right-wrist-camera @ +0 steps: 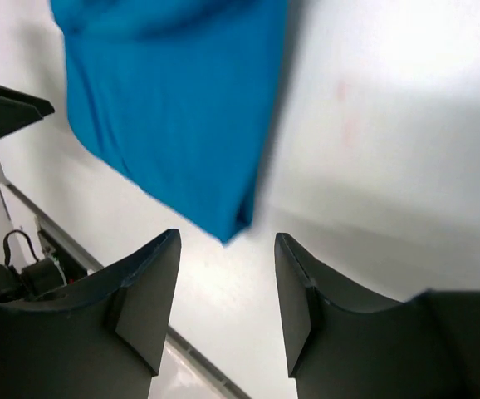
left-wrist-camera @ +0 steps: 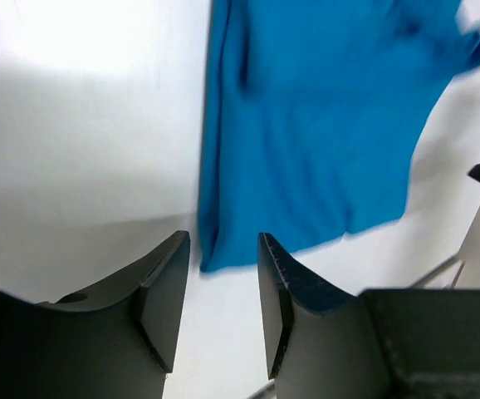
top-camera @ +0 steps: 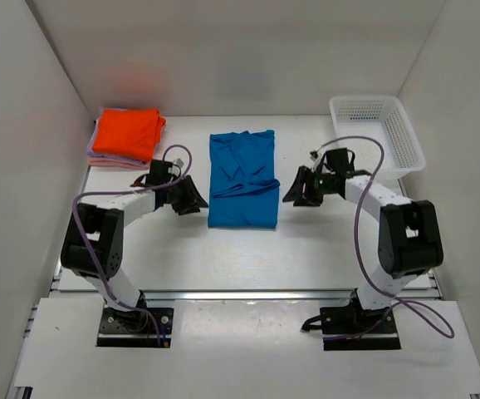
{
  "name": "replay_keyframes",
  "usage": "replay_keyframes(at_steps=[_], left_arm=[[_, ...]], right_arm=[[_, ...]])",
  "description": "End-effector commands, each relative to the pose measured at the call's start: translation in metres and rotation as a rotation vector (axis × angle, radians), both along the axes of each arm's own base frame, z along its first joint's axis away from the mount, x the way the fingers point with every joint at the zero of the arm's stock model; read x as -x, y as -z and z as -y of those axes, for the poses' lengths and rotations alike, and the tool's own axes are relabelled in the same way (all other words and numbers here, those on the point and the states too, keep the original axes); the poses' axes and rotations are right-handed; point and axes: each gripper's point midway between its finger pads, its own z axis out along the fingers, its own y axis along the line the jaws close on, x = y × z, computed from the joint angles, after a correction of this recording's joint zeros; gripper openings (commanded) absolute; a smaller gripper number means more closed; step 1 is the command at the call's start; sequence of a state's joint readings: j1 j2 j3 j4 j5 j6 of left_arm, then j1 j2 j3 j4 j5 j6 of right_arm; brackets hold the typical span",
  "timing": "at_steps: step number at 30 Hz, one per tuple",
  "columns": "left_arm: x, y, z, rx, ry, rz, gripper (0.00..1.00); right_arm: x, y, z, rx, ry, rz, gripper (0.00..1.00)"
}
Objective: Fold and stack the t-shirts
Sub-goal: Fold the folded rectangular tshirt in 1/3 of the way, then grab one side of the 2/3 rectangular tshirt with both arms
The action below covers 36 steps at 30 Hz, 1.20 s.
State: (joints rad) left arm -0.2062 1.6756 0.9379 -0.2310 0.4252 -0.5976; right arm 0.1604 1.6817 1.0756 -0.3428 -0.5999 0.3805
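White table (top-camera: 323,249) carries the blue t-shirt (top-camera: 242,179), lying as a long folded panel between the left gripper (top-camera: 192,198) and right gripper (top-camera: 298,187), both with jaws spread and empty. A crosswise fold looks next: each gripper should pinch a near corner, and the shirt can then join the orange t-shirt (top-camera: 126,135) on the stack.

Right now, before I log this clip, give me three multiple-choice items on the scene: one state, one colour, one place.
1. The left gripper and right gripper are:
A. both shut on cloth
B. both open, holding nothing
C. one open, one shut

2. The top shirt of the stack is:
A. pink
B. blue
C. orange

3. The blue shirt lies:
A. flat between the two grippers
B. on the stack
C. draped over the right arm

Key:
1 B: each wrist view shows a bare gap between the fingers.
2 C: orange covers the paler layers below.
3 A: the top view shows it lying flat with a gripper on either side.
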Motion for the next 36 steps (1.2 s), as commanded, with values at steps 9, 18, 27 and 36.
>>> replay_keyframes(at_steps=[9,18,27,36], left_arm=[[0.04,0.018,0.024,0.026,-0.051,0.014,0.52],[0.029,0.015,0.027,0.081,-0.144,0.048,0.46],[0.035,0.01,0.043,0.118,-0.081,0.033,0.0],[0.026,-0.058,0.035,0.068,-0.038,0.17,0.0]], right_arm=[[0.058,0.033,-0.043,-0.157,0.074,-0.058,0.48],[0.041,0.044,-0.059,-0.187,0.087,-0.081,0.47],[0.053,0.045,-0.062,-0.192,0.051,-0.119,0.0],[0.027,-0.024,-0.054,-0.18,-0.061,-0.022,0.0]])
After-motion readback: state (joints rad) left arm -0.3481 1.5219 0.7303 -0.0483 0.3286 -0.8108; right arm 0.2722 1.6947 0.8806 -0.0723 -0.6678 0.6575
